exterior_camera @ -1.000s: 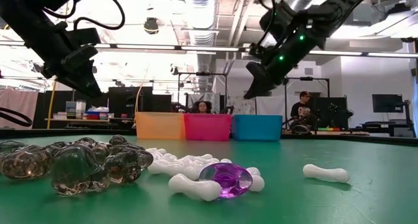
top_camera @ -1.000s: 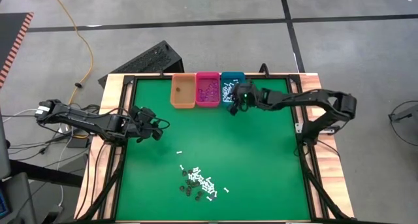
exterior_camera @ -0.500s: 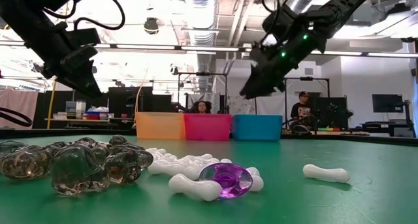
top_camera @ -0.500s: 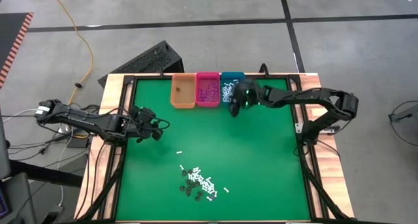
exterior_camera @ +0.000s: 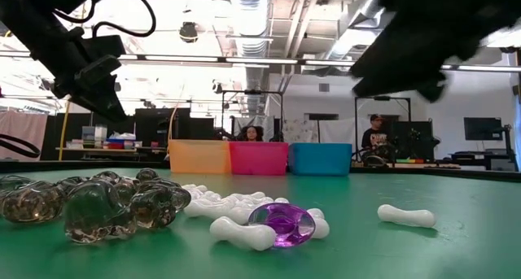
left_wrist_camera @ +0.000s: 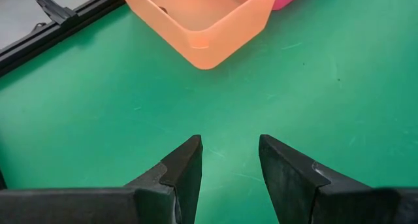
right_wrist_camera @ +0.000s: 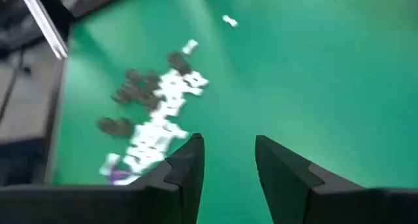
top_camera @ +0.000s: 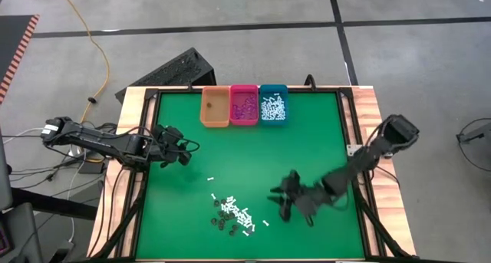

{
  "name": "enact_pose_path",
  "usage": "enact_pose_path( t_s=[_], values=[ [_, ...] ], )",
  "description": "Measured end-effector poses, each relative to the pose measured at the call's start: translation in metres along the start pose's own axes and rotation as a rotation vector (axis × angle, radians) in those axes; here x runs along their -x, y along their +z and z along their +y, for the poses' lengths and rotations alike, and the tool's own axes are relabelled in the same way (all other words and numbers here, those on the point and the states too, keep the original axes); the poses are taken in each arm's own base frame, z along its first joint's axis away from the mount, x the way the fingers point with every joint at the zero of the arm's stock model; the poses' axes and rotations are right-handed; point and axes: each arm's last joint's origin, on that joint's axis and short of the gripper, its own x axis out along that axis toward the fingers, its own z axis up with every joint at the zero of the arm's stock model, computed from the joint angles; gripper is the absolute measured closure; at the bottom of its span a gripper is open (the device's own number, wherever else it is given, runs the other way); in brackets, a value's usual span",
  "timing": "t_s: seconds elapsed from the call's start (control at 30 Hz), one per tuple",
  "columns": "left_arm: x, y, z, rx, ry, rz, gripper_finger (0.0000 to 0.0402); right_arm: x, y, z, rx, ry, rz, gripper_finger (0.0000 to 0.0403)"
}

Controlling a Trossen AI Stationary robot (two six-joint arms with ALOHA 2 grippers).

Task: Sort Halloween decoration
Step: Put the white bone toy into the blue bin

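The Halloween decoration was observed as a loose heap of white sticks, dark bits and a purple bit on the green desk, towards its near edge. The right claw was positioned just beside the heap, on its right; its fingers were seen parted, with nothing held between them. The left claw was held over the left part of the desk, well apart from the heap, fingers parted and nothing gripped. At the far edge, an orange bin, a pink bin and a teal bin were set side by side, touching; white pieces were noted in the teal one, purple in the pink.
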Motion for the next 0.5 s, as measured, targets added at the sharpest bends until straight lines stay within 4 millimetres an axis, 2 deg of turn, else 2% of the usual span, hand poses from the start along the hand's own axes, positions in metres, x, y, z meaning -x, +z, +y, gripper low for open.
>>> enact_pose_path(
  t_s=[0.13, 0.37, 0.5],
  values=[
    [0.0, 0.001, 0.0, 0.004, 0.0, -0.01, 0.0258, 0.007, -0.027, 0.033, -0.02, -0.004, -0.033, 0.0242],
    [0.0, 0.002, -0.002, 0.022, -0.013, -0.021, 0.0258, -0.022, -0.035, 0.077, 0.037, 0.031, 0.153, 0.0252],
    [0.0, 0.002, -0.002, 0.025, -0.018, -0.021, 0.0258, -0.028, -0.039, 0.1, 0.065, -0.035, 0.238, 0.0257]
  ],
)
